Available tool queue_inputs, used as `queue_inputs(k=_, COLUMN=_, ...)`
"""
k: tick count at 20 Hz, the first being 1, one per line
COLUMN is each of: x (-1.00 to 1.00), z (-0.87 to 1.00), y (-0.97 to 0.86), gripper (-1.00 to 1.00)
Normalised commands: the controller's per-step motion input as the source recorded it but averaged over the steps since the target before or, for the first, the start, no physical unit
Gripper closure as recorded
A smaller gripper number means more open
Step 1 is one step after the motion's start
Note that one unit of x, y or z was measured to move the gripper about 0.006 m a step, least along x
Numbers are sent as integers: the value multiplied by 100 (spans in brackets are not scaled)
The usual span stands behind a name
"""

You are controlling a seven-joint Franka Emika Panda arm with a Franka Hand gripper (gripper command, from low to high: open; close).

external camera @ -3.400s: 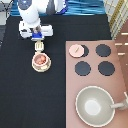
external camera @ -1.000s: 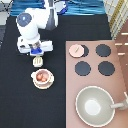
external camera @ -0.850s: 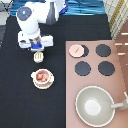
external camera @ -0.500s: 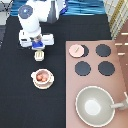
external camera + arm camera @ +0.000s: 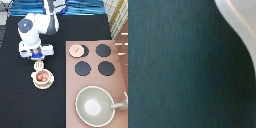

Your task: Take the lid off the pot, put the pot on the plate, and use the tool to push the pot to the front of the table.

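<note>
The pot [image 5: 42, 77], pinkish-tan with reddish contents and no lid, sits on the cream plate [image 5: 36, 84] on the black table [image 5: 20, 105], left of the stove. The lid [image 5: 76, 50] lies on the stove's top-left burner. My gripper [image 5: 37, 56] hangs just above the pot toward the exterior view's top, shut on the cream-white tool [image 5: 38, 65]. The tool's head reaches down to the plate's upper rim. The wrist view shows only dark table and a pale curved edge [image 5: 240, 25] that I cannot identify.
The brownish-pink stove [image 5: 117, 75] fills the exterior view's right, with black burners [image 5: 103, 50]. A large grey-beige sink basin with a faucet stands at its bottom right. Blue cloth lies along the top edge.
Since the earliest frame the pot and plate have slid toward the exterior view's bottom, with the gripper and tool following. Over the last second the pot has stayed put and the gripper has moved toward it.
</note>
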Motion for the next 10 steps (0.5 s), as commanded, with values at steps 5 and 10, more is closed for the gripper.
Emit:
queue_inputs(k=5, x=51, z=18, y=69, gripper=100)
queue_inputs(k=10, x=21, z=5, y=89, gripper=100)
